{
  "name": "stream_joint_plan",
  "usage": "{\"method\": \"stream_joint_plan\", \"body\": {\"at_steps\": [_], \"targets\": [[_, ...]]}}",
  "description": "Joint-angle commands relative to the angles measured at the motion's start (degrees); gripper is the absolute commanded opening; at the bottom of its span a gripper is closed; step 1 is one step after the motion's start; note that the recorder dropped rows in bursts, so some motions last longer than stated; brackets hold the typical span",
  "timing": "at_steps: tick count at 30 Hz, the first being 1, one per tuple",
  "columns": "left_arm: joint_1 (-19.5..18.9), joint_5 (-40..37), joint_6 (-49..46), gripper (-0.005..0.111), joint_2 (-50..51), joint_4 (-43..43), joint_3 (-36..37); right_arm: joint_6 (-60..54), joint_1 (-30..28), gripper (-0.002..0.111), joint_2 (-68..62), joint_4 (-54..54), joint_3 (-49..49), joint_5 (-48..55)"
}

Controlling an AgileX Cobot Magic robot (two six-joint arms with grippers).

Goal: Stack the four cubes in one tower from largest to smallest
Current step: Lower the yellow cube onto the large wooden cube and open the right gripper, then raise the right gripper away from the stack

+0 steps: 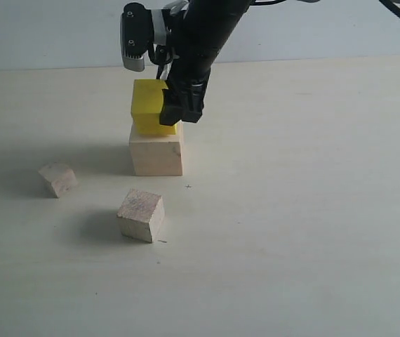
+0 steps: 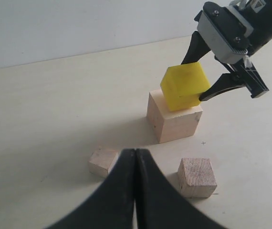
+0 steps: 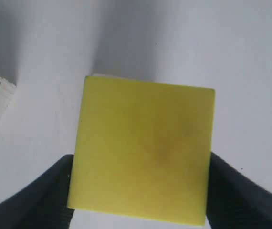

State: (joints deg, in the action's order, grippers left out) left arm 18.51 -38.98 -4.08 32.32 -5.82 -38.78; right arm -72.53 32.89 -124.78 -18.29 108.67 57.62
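The yellow cube (image 1: 149, 105) is at the top face of the large pale wood cube (image 1: 156, 151), near the table's back centre. My right gripper (image 1: 159, 111) comes down from above and is shut on it, one dark finger on each side. The right wrist view shows the yellow cube (image 3: 143, 152) filling the space between the fingers (image 3: 59, 195). The medium wood cube (image 1: 141, 214) and the small wood cube (image 1: 58, 179) lie on the table in front and to the left. My left gripper (image 2: 136, 153) is shut on nothing and looks over the small cube (image 2: 102, 162) and medium cube (image 2: 197, 177).
The pale table (image 1: 298, 210) stretches bare to the right and front of the cubes. A light wall (image 1: 45, 35) closes off the back. The left arm is outside the exterior view.
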Motion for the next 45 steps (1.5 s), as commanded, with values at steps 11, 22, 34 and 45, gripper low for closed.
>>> {"method": "stream_joint_plan", "body": {"at_steps": [11,22,34,45], "targets": [[0.4,-0.3,-1.5,0.0,-0.3,0.2,0.1,-2.1,-0.2,0.039,0.4,-1.0,0.4,-0.5],[0.4,-0.3,-1.7,0.0,-0.3,0.2,0.1,-1.8,-0.2,0.069,0.4,-1.1,0.4,-1.9],[0.4,-0.4,-1.7,0.0,-0.3,0.2,0.1,-1.4,-0.2,0.069,0.5,-1.0,0.4,-3.7],[0.4,-0.2,-1.7,0.0,-0.3,0.2,0.1,11.9,-0.2,0.069,7.2,-1.2,0.4,4.2]]}}
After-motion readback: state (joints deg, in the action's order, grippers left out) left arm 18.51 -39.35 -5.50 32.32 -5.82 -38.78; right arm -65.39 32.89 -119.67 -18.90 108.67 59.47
